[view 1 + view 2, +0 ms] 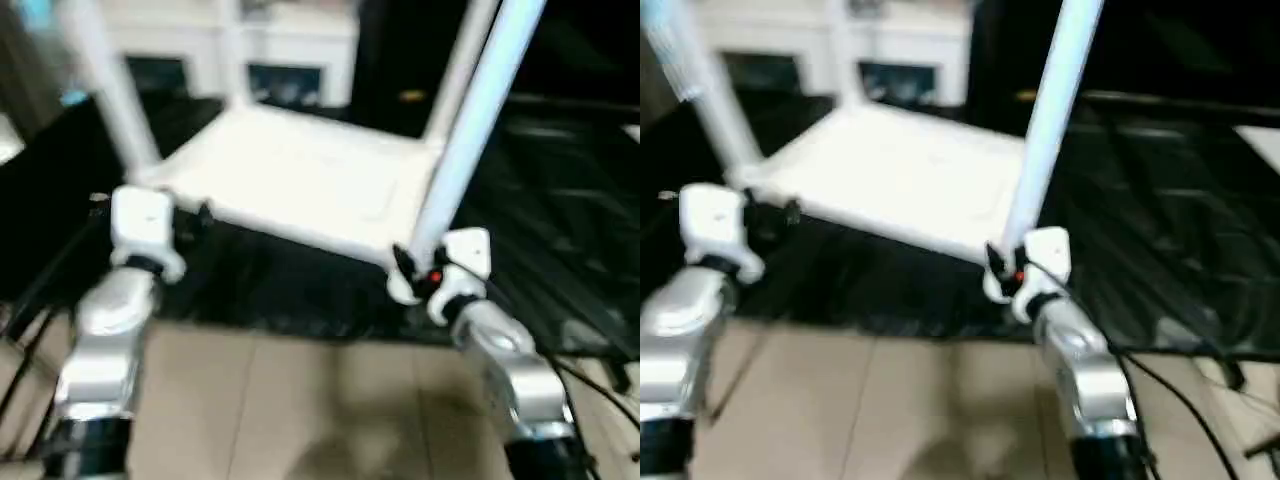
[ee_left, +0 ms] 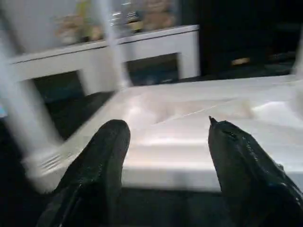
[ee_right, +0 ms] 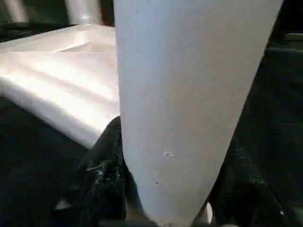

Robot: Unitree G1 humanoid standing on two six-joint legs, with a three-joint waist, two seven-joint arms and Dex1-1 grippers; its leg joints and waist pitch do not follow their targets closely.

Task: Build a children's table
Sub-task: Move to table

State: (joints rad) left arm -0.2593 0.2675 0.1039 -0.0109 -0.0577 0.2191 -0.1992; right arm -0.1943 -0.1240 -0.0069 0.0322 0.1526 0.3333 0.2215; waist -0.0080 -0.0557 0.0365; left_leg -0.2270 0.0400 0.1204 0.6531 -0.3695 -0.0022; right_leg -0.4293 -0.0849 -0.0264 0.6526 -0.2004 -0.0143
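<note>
Right hand (image 1: 408,268) seen from the head cameras clenched on a near leg (image 1: 478,130) of the children's table (image 1: 300,175), low on the tube, just above the corner socket. Tabletop inverted on a black mat (image 1: 250,285), legs pointing upward, another leg (image 1: 110,90) rising at the near left corner. Left hand (image 1: 190,222) positioned just beside that left corner, at the rim of the top. White cabinet (image 1: 260,60) visible behind the table, tan floor (image 1: 300,410) in the foreground. From the left wrist: left hand fingers (image 2: 102,156) spread apart and released, nothing between them, table rim directly ahead, leg (image 2: 21,118) at the corner to one side. From the right wrist: white leg (image 3: 189,104) gripped between the black fingers (image 3: 106,175), tabletop (image 3: 57,80) lying beside it on the dark mat.
</note>
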